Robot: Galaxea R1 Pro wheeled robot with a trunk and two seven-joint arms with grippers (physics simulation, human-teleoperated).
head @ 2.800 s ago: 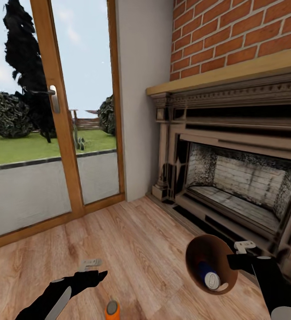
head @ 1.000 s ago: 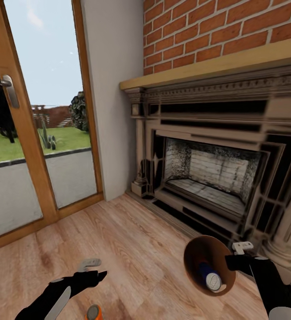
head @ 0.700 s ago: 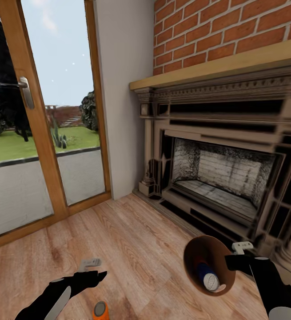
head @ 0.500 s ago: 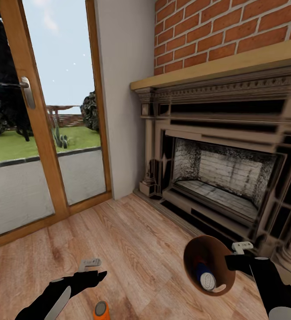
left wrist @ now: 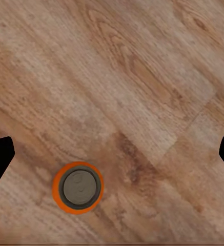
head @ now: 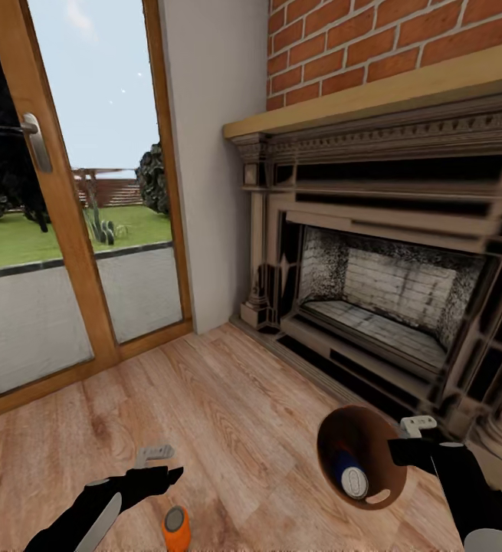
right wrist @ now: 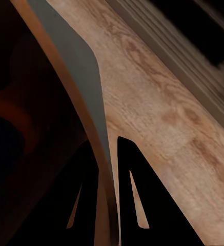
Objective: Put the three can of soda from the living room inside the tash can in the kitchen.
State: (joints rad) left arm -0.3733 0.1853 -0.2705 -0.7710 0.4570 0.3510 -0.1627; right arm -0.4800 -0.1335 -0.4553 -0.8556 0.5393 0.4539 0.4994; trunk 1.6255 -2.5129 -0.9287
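In the head view an orange can of soda [head: 175, 527] stands upright on the plank floor of the living room, just in front of my left gripper [head: 162, 465]. The left wrist view looks straight down on this can [left wrist: 77, 187], with the open left gripper [left wrist: 112, 154] above it and the can off-centre between the fingertips. My right gripper [head: 408, 438] is shut on the rim of the tash can [head: 362, 429], which is tilted with its brown inside facing me. A blue can of soda [head: 349, 475] lies inside. In the right wrist view the fingers [right wrist: 137, 200] pinch the bin's grey wall [right wrist: 73, 61].
The ornate fireplace [head: 388, 291] with its wooden mantel and brick wall [head: 373, 54] stands close on the right, its hearth edge near the bin. Wood-framed glass doors [head: 67, 230] fill the left. Open plank floor [head: 228, 414] lies between them.
The whole view has shifted slightly, so the camera moved. The blue can has slid a little inside the bin. Both arms hold the same pose.
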